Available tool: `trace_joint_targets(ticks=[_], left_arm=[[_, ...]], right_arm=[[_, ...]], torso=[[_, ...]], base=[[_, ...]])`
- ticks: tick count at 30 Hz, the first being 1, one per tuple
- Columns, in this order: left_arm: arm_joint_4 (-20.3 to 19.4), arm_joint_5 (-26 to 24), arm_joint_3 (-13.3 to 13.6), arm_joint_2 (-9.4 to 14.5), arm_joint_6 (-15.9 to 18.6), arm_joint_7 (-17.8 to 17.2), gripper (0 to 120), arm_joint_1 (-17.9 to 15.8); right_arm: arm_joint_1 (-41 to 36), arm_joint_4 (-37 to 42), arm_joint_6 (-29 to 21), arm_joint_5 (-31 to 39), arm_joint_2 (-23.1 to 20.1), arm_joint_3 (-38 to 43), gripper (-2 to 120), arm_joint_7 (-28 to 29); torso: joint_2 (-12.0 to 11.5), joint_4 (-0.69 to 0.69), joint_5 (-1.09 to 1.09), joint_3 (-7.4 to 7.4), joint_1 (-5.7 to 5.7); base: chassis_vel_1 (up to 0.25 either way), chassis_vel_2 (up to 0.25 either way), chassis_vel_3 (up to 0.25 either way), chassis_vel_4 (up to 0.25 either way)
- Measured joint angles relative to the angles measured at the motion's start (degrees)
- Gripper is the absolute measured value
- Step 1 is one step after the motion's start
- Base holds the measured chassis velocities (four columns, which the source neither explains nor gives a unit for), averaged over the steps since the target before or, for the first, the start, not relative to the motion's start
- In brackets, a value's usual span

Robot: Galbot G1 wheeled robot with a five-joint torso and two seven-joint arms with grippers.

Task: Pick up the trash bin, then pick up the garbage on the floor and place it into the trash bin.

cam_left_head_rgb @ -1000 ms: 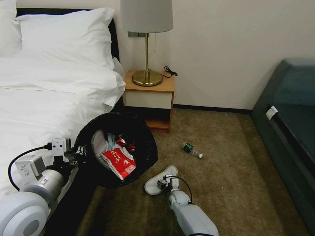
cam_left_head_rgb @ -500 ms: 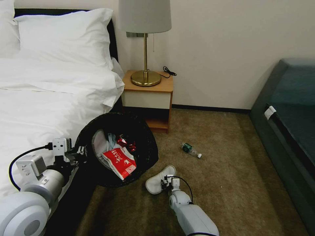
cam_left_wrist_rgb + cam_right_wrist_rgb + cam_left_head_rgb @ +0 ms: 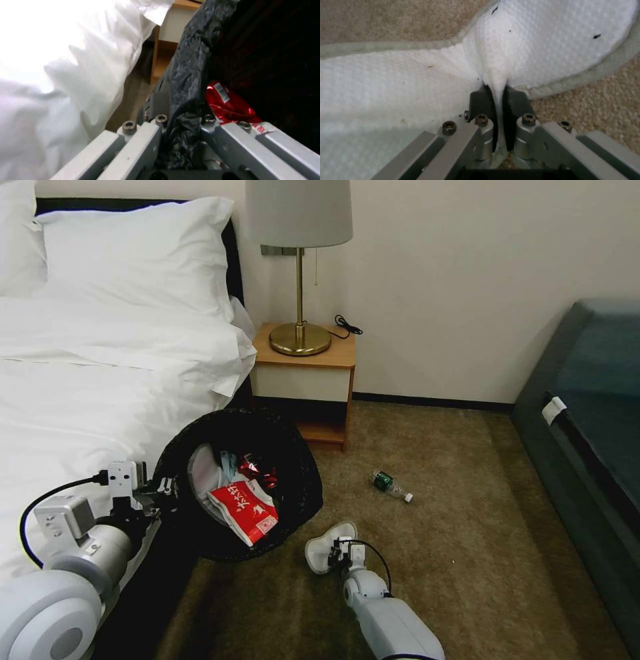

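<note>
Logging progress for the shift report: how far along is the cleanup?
Done: the left gripper holds the trash bin up by its bag-lined rim, with a red snack wrapper already inside. In hand: the right gripper is pinching the white slipper on the carpet. Left: binning that slipper and the green bottle.

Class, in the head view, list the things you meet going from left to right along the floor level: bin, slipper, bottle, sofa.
trash bin → white slipper → green bottle → dark sofa
</note>
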Motion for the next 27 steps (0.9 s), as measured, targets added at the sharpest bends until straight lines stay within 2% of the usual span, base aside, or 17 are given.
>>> trace_joint_targets(ticks=[6, 9, 11, 12, 14, 15, 17, 18, 20, 21, 23, 27], left_arm=[[0.0, 0.0, 0.1, 0.0, 0.0, 0.0, 2, -0.1], [0.0, 0.1, 0.1, -0.1, 0.0, 0.0, 2, -0.2], [0.0, 0.0, 0.0, 0.0, 0.0, 0.1, 2, -0.5], [0.0, 0.0, 0.0, 0.0, 0.0, 0.1, 2, -0.5], [0.0, 0.0, -0.1, 0.0, 0.0, 0.1, 2, -0.7], [0.0, 0.0, -0.1, 0.0, 0.0, 0.1, 2, -0.7], [0.0, -0.1, -0.5, 0.1, 0.0, 0.0, 2, -0.8], [0.0, -0.1, -0.5, 0.1, 0.0, 0.0, 2, -0.8], [0.0, -0.2, -0.6, 0.1, 0.0, 0.0, 2, -0.8], [0.0, -0.2, -0.6, 0.1, 0.0, 0.0, 2, -0.8], [0.0, -0.2, -0.6, 0.0, 0.0, -0.2, 2, -0.8], [0.0, -0.4, -0.8, 0.0, 0.0, -0.2, 2, -0.8]], right_arm=[[-0.8, 1.7, 0.0, 0.3, 0.0, 0.3, 4, 0.4], [-2.0, 5.1, -0.8, 1.4, -0.1, 0.5, 4, 1.0], [-3.5, 10.7, -2.8, 3.3, -1.9, 0.9, 3, 1.3], [-3.5, 10.7, -2.8, 3.3, -1.9, 0.9, 3, 1.3], [-4.7, 16.5, -3.9, 3.5, -5.4, 2.2, 3, 1.3], [-4.7, 16.5, -3.9, 3.5, -5.4, 2.2, 3, 1.3], [-6.7, 24.3, -5.2, 3.9, -10.8, 3.4, 3, 0.5], [-6.7, 24.3, -5.2, 3.9, -10.8, 3.4, 3, 0.5], [-8.5, 31.4, -6.2, 4.0, -15.2, 4.5, 3, -0.3], [-8.5, 31.4, -6.2, 4.0, -15.2, 4.5, 3, -0.3], [-10.0, 35.3, -5.6, 2.1, -18.4, 5.7, 3, -0.9], [-12.1, 39.1, -5.4, 1.6, -21.4, 7.3, 3, -1.0]], torso=[[0.0, -0.01, -0.01, 0.02, 0.01], [0.0, -0.03, -0.02, 0.05, 0.02], [0.0, 0.02, 0.05, 0.06, 0.03], [0.0, 0.02, 0.05, 0.06, 0.03], [0.0, 0.01, -0.01, 0.03, 0.03], [0.0, 0.01, -0.01, 0.03, 0.03], [0.0, -0.03, 0.0, 0.03, 0.04], [0.0, -0.03, 0.0, 0.03, 0.04], [0.0, -0.02, -0.01, 0.01, 0.02], [0.0, -0.02, -0.01, 0.01, 0.02], [0.0, -0.01, 0.0, 0.01, 0.02], [0.0, -0.02, 0.0, 0.01, 0.02]], base=[[0.0, 0.0, 0.0, 0.0], [0.0, 0.0, 0.0, 0.0], [0.0, 0.0, 0.0, 0.0], [0.0, 0.0, 0.0, 0.0], [0.0, 0.0, 0.0, 0.0], [0.0, 0.0, 0.0, 0.0], [0.0, 0.0, 0.0, 0.0], [0.0, 0.0, 0.0, 0.0], [0.0, 0.0, 0.0, 0.0], [0.0, 0.0, 0.0, 0.0], [0.0, 0.0, 0.0, 0.0], [0.0, 0.0, 0.0, 0.0]])
